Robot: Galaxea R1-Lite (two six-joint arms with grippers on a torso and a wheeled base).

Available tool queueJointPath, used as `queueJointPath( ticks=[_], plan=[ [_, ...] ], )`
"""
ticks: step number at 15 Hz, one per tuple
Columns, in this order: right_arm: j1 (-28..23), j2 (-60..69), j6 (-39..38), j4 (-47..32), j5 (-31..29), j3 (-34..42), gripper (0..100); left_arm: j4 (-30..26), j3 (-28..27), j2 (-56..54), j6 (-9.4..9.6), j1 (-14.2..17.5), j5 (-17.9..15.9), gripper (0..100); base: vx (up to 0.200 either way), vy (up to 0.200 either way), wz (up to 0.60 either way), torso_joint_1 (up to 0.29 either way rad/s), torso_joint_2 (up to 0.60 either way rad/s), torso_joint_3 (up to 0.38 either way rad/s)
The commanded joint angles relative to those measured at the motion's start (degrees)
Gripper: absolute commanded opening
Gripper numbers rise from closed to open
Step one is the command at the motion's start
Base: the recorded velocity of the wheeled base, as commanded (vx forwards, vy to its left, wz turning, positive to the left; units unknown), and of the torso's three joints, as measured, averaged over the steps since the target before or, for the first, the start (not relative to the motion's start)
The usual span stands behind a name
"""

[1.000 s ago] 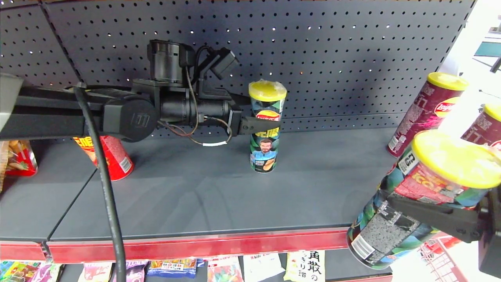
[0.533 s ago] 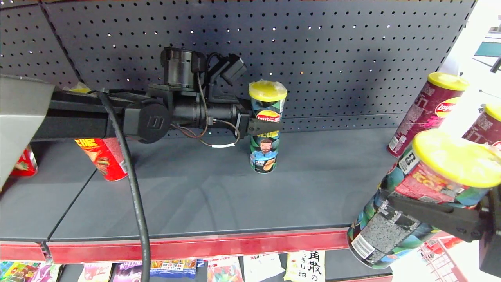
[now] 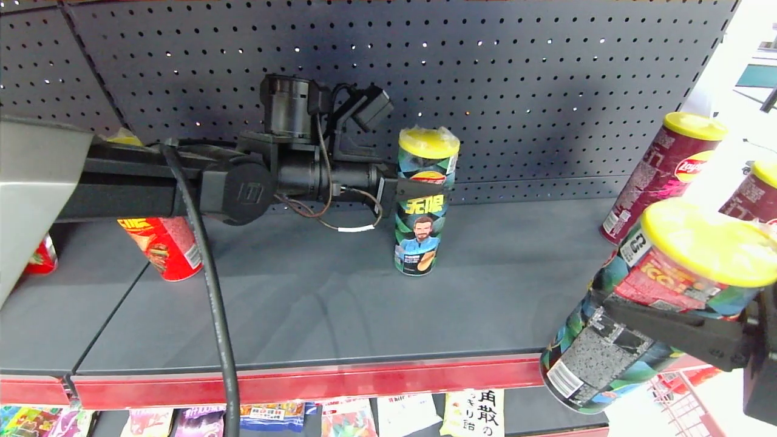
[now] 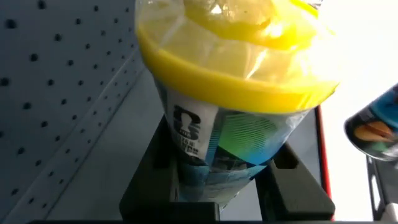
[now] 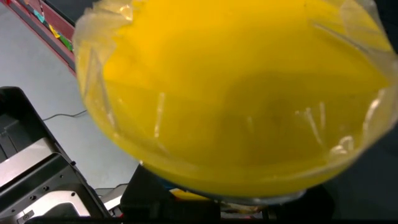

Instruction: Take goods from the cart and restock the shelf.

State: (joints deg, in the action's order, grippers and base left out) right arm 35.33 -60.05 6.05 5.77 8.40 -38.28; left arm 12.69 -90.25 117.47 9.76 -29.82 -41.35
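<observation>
The left gripper is clamped round the middle of a tall teal-and-green cardboard chip can with a yellow plastic lid. The can stands upright, well back on the grey metal shelf and close to the perforated back panel. The right gripper grips a second can of the same kind, tilted, out past the shelf's red front edge at the right end. A maroon yellow-lidded can stands on the shelf beyond it

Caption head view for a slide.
Left hand holds a chip can upright over the shelf; right hand holds a second can near its edge.
</observation>
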Motion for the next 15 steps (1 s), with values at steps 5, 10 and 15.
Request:
queueJointPath(
  ticks=[5,10,15],
  plan=[
    [-0.1,-0.5,0.0,-0.1,0.0,-0.7,0,0.1,10.8,-9.5,-0.01,-1.4,0.0,0,0.000,0.000,0.00,0.000,0.00,0.000],
    [-0.1,-0.7,0.0,-0.1,0.0,-0.5,0,0.9,18.6,-14.2,-0.01,-4.4,0.5,0,0.000,0.000,0.00,0.000,0.00,0.000],
    [-0.1,-0.7,0.0,-0.1,0.1,-0.7,0,3.0,21.8,-14.5,-0.27,-5.8,0.7,0,0.000,0.000,0.00,0.000,0.00,0.000]
  ],
)
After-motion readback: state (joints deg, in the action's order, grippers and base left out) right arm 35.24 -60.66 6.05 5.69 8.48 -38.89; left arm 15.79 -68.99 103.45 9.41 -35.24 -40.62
